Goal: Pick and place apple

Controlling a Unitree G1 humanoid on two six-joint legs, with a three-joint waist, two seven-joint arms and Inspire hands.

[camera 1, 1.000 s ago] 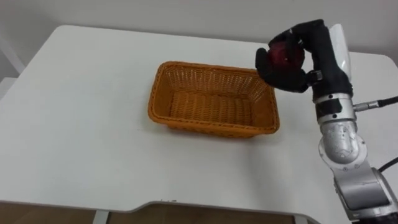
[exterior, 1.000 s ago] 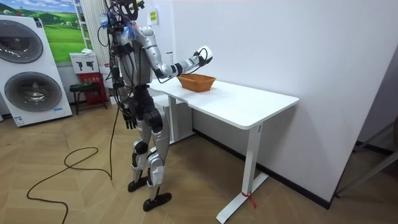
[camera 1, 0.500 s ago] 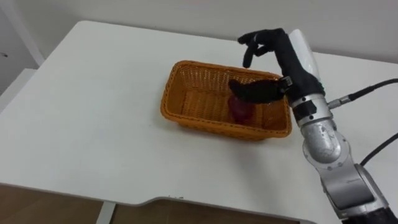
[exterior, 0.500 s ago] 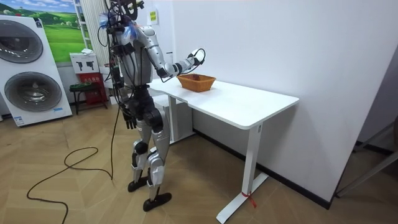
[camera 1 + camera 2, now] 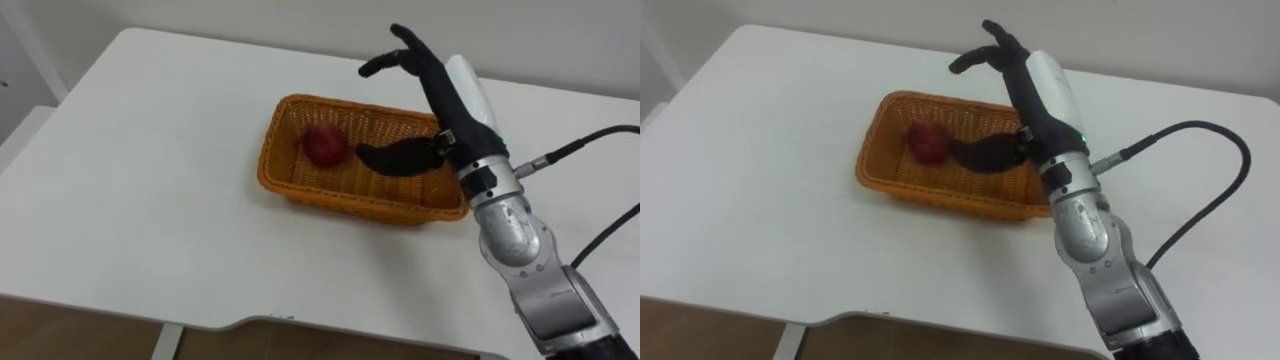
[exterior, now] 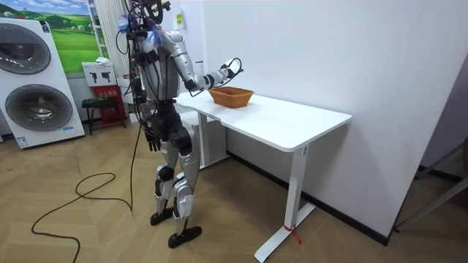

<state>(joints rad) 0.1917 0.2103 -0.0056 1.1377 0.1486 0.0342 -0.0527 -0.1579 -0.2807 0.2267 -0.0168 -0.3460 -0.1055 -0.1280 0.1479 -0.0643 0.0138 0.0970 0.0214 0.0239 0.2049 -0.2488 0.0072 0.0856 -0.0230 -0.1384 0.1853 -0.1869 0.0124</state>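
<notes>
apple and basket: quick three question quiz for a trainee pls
1. True or false: the apple lies inside the basket.
2. Pick one. The right hand is: A) open over the basket, B) shut on the apple, C) flat on the table.
3. Fill in: the apple lies toward the robot's ____ end of the basket.

Key: 1 true. 2 A, its fingers are spread and hold nothing. 3 left.

1 apple (image 5: 323,145); 1 wicker basket (image 5: 340,196); 1 white table (image 5: 150,150).
</notes>
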